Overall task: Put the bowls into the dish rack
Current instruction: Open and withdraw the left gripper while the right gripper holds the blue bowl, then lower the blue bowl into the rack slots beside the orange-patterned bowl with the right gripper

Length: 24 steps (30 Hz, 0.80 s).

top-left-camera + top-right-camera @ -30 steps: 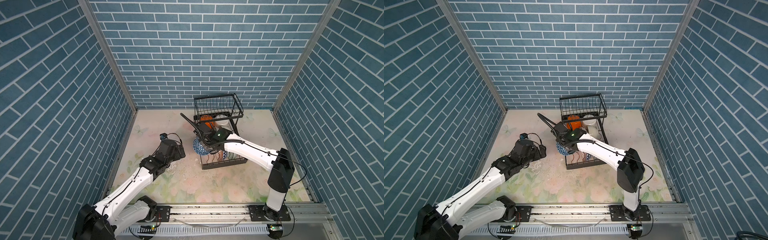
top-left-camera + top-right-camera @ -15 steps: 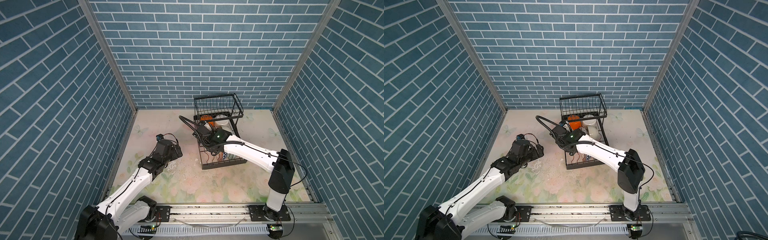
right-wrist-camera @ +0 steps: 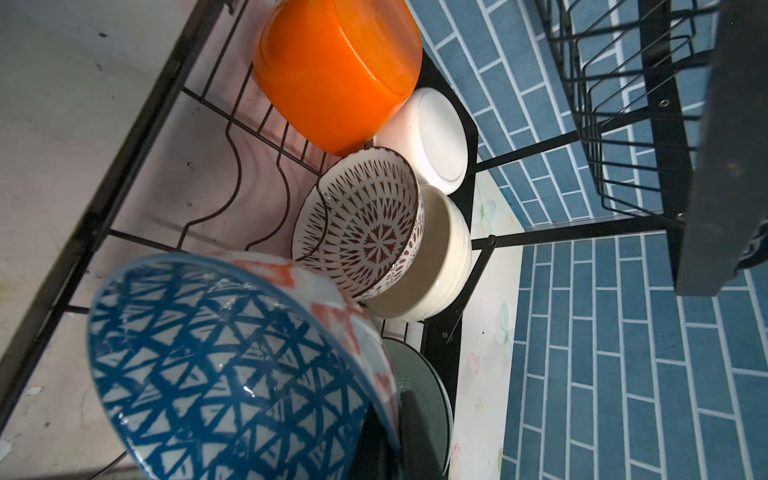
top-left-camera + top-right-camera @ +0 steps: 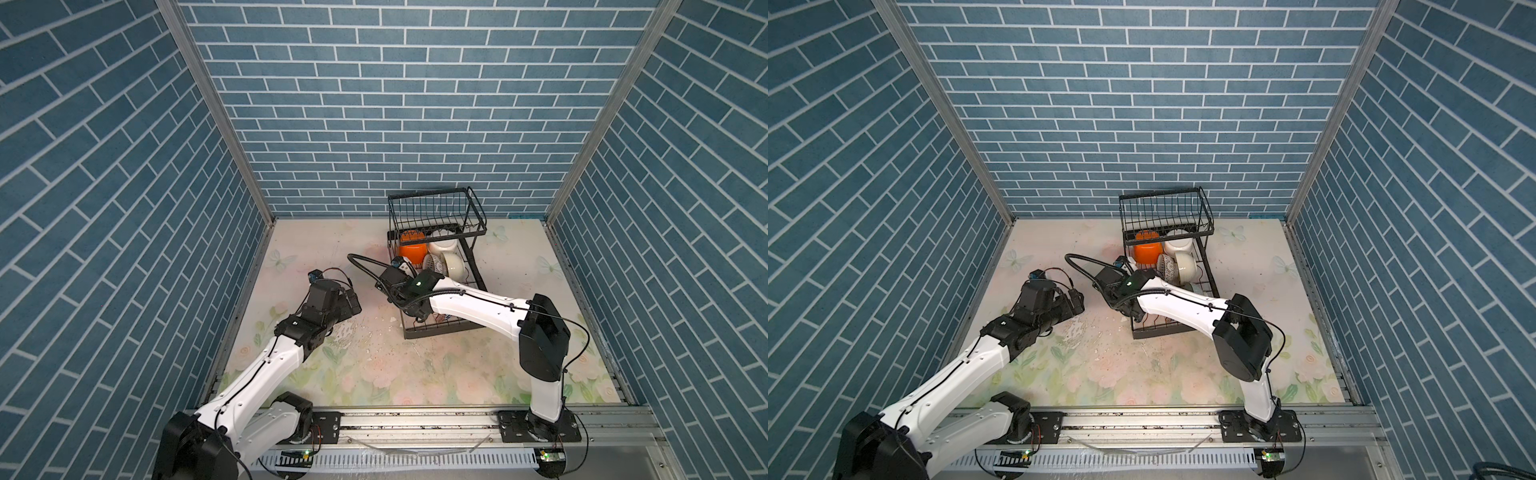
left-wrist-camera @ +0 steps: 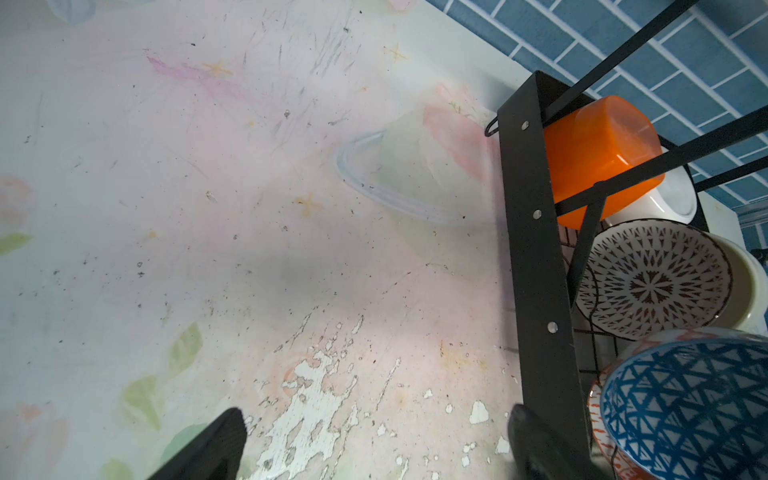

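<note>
The black wire dish rack [image 4: 446,330] [image 4: 1165,212] stands at the back of the table. On its base lean an orange bowl [image 4: 413,250] [image 3: 336,70], a white bowl [image 3: 436,137], a dark-patterned bowl [image 3: 365,232] [image 5: 652,278] and a cream bowl [image 3: 436,266]. My right gripper [image 3: 395,432] [image 4: 417,309] is shut on the rim of a blue-patterned bowl [image 3: 220,365] [image 5: 685,407], held tilted over the rack's near end. An orange-patterned bowl [image 5: 595,399] lies right behind it, and a pale green bowl [image 3: 419,374] beyond. My left gripper [image 5: 376,419] [image 4: 353,301] is open over the table beside the rack.
The rack's raised basket [image 4: 436,212] stands over its far end. Its black side rail [image 5: 536,249] runs close by my left gripper's finger [image 5: 523,428]. Blue brick walls close the table in on three sides. The floral table top [image 4: 374,365] is worn and flaked.
My right gripper has turned the blue-patterned bowl a little at the rack's left edge. The left arm has barely shifted.
</note>
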Tool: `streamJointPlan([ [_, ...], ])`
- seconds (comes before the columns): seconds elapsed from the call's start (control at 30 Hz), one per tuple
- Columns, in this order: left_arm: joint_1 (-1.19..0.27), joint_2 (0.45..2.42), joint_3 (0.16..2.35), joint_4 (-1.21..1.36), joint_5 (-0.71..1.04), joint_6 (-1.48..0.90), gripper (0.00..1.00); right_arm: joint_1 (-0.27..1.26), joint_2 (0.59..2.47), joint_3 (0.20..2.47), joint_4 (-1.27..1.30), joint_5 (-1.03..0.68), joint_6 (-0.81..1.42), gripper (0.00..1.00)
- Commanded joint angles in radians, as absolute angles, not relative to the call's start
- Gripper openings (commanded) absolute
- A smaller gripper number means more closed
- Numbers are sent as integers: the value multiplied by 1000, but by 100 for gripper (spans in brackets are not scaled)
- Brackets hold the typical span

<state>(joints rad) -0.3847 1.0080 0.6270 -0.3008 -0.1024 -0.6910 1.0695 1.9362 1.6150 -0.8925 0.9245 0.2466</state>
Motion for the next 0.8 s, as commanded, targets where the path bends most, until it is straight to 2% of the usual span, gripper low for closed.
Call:
streamJointPlan([
  [0.0,-370,1000,611,-287,-90,-679,100,1078,1941,1589,-928,1006,338,0],
  [0.77,-333,1014,590,-261,-58,-676,100,1081,2040,1582,-939,1095,377,0],
])
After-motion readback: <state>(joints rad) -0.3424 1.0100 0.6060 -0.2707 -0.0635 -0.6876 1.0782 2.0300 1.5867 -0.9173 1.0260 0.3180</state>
